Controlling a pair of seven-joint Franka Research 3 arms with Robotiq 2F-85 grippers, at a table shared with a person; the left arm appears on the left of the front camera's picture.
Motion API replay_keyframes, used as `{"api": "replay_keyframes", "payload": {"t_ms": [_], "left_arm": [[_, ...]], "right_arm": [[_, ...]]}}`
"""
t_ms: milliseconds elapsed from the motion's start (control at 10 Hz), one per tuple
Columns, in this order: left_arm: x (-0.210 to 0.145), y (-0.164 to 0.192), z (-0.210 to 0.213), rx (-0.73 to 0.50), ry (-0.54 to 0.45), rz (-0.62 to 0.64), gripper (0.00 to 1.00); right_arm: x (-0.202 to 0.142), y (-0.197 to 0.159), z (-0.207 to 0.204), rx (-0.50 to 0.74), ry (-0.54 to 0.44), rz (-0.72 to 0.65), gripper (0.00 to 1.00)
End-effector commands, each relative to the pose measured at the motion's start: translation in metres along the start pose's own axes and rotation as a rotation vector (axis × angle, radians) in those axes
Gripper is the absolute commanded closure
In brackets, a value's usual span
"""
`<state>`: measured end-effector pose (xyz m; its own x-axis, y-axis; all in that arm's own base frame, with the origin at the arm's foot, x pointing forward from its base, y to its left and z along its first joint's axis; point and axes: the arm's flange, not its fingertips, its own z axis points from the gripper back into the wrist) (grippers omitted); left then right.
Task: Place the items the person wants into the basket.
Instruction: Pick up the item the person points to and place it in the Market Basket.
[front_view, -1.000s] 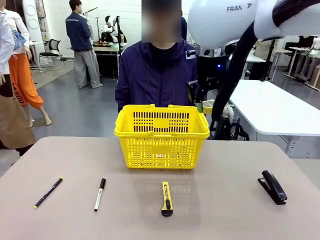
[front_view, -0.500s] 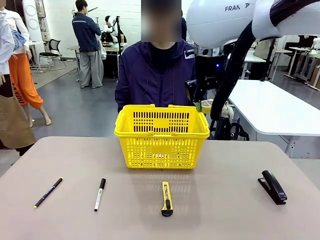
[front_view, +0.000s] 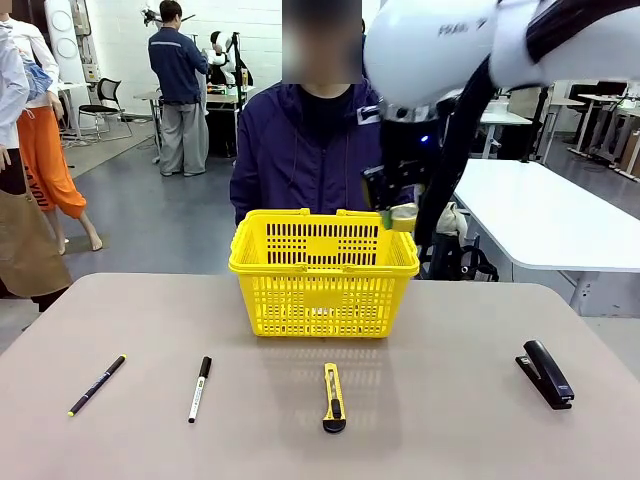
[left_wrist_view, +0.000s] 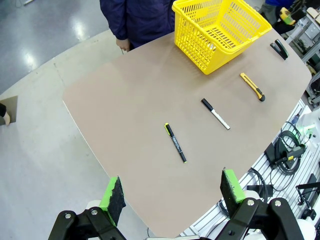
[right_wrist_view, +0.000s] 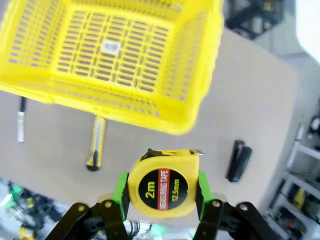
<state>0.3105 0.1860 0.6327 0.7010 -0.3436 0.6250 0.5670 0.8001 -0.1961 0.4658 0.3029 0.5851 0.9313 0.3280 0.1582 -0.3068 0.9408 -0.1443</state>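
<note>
Clamping the tape measure (right_wrist_view: 162, 182) between their green pads, the right fingers (right_wrist_view: 120, 194) hold the yellow case by its two sides, its printed face turned to the wrist camera. Over the last second this arm has swung a little toward the robot's left. In the front view the tape measure was out past the right rim of the basket (front_view: 323, 270), and now it hangs at the far right corner, about level with the rim. From the right wrist the basket's slotted floor lies open ahead of the fingers, with nothing on it but a small sticker, while the rim and bare counter (right_wrist_view: 240, 90) sit just behind the tape measure. So I judge the carry is closing in but not yet squarely over the opening. A little more travel inward seems needed before letting go, or the case could strike the rim and fall outside.

The left fingers (left_wrist_view: 114, 194) are spread apart and empty, high above the counter. Below them the marker (left_wrist_view: 216, 113) lies untouched between the pen (left_wrist_view: 175, 142) and the utility knife (left_wrist_view: 252, 86), so neither wanted item is in the basket yet. The person (front_view: 315, 150) stands behind the basket.
</note>
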Motion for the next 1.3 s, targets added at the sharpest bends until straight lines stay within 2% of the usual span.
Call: {"api": "replay_keyframes", "payload": {"t_ms": [0,300,600,1200], "left_arm": [[-0.001,0.0,0.001,-0.014,-0.012,-0.008,0.0],[-0.001,0.0,0.001,-0.014,-0.012,-0.008,0.0],[-0.001,0.0,0.001,-0.014,-0.012,-0.008,0.0],[-0.001,0.0,0.001,-0.014,-0.012,-0.008,0.0]], "right_arm": [[0.034,0.024,-0.039,0.113,-0.061,0.124,0.37],[0.065,0.04,-0.087,0.235,-0.128,0.209,0.37],[0.09,0.034,-0.113,0.231,-0.167,0.222,0.37],[0.104,0.037,-0.178,0.238,-0.028,0.258,0.37]]}}
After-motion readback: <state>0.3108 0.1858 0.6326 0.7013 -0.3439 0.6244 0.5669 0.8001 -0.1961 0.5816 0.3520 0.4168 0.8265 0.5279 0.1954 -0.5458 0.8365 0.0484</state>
